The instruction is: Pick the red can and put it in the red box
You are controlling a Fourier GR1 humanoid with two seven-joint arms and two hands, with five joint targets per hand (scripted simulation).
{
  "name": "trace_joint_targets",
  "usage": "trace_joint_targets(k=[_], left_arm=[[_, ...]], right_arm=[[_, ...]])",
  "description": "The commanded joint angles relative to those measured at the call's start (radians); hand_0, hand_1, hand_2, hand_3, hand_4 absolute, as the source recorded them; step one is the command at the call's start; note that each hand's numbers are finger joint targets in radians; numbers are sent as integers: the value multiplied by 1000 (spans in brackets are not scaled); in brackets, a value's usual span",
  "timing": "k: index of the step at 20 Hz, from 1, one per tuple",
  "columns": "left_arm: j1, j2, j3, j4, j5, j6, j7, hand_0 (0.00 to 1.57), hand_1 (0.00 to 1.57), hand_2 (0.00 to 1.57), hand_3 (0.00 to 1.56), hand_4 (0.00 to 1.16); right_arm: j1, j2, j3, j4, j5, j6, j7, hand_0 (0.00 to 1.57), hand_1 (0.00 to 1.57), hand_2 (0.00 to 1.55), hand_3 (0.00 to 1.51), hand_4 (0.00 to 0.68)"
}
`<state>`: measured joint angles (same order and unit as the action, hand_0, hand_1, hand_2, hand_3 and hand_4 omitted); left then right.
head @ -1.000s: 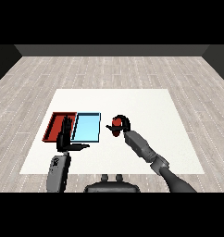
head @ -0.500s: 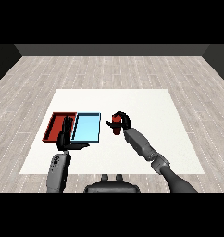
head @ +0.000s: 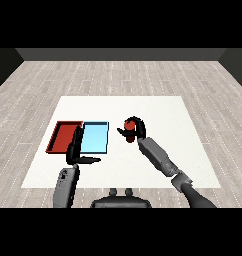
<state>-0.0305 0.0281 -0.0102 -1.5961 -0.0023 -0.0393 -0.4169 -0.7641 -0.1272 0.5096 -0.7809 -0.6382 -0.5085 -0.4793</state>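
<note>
The red can [head: 129, 124] is held just right of the light blue tray, with my right hand [head: 136, 128] curled round it; only part of the can shows between the fingers and thumb. The red tray [head: 63, 137] lies at the left of the table, the light blue tray [head: 95, 138] right beside it. My left hand [head: 76, 150] hovers over the near edge where the two trays meet, fingers straight and thumb out, holding nothing.
The white table [head: 163, 112] stretches to the right and far side of the trays. My right forearm [head: 158, 156] crosses the table from the lower right corner.
My right hand has carried the red can a little to the right, farther from the light blue tray. The left hand has moved slightly to the right.
</note>
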Motion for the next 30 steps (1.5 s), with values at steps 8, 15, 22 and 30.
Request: trace_joint_targets(k=[8,15,22,30], left_arm=[[-29,-28,-106,-73,37,-50,144,0,0,0,0,0],[-119,-28,-246,-93,17,54,268,0,0,0,0,0],[-151,-28,-372,-59,80,115,301,0,0,0,0,0],[-153,-28,-375,52,98,91,271,0,0,0,0,0]], right_arm=[[182,-85,47,-512,161,-204,178,1526,1526,1459,1405,601],[217,-124,30,-697,237,-199,229,1571,1571,1459,1399,637],[316,-68,32,-767,345,-188,200,1571,1571,1480,1424,655],[252,-22,-48,-809,457,-145,345,1571,1571,1481,1424,657]])
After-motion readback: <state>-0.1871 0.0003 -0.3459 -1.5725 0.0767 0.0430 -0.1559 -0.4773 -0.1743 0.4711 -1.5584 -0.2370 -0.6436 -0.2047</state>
